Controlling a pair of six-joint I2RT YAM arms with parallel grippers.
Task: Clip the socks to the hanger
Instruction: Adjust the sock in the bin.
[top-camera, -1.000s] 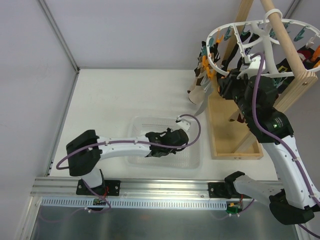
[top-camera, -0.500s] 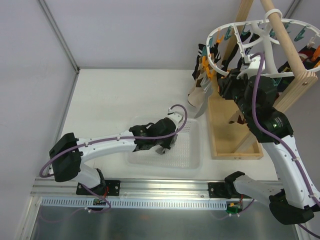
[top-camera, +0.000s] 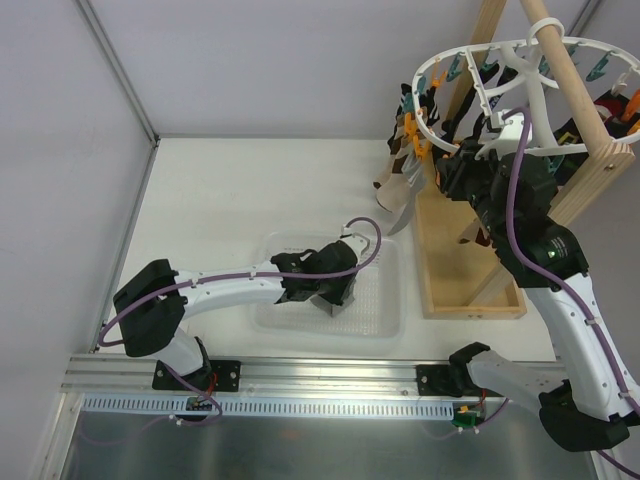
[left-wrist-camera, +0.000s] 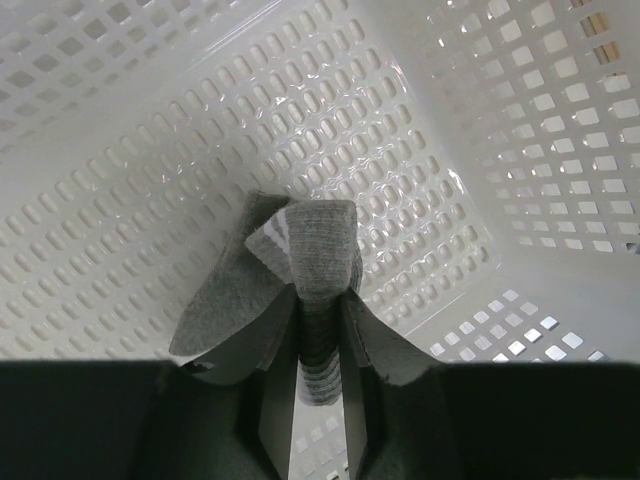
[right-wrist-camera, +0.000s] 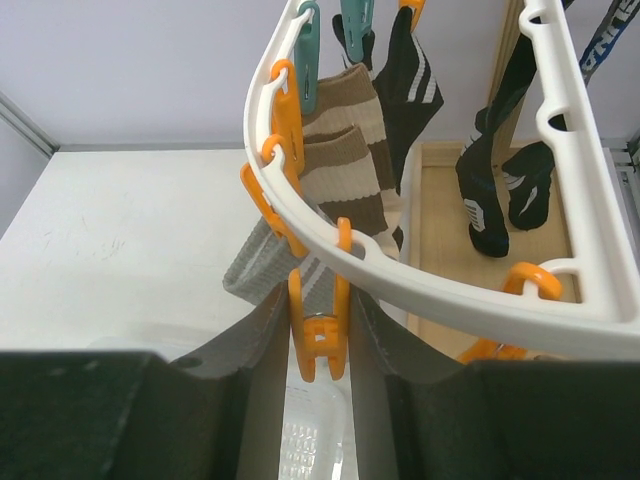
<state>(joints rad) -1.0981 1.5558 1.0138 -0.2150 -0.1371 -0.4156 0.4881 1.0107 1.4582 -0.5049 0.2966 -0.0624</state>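
The fingers (left-wrist-camera: 268, 385) of the left gripper (left-wrist-camera: 320, 320) are closed on a grey sock (left-wrist-camera: 318, 240). The sock folds over their tips, its long axis pointing away, low inside the basket (left-wrist-camera: 150, 200). The basket walls stand close, so open room is upward. The hanger (right-wrist-camera: 430, 290) lies up and to the right, where the right gripper (right-wrist-camera: 318, 300) pinches an orange clip (right-wrist-camera: 320, 350).

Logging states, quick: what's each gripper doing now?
Left gripper: closed on a grey striped sock.
Right gripper: closed on an orange plastic hanger clip.
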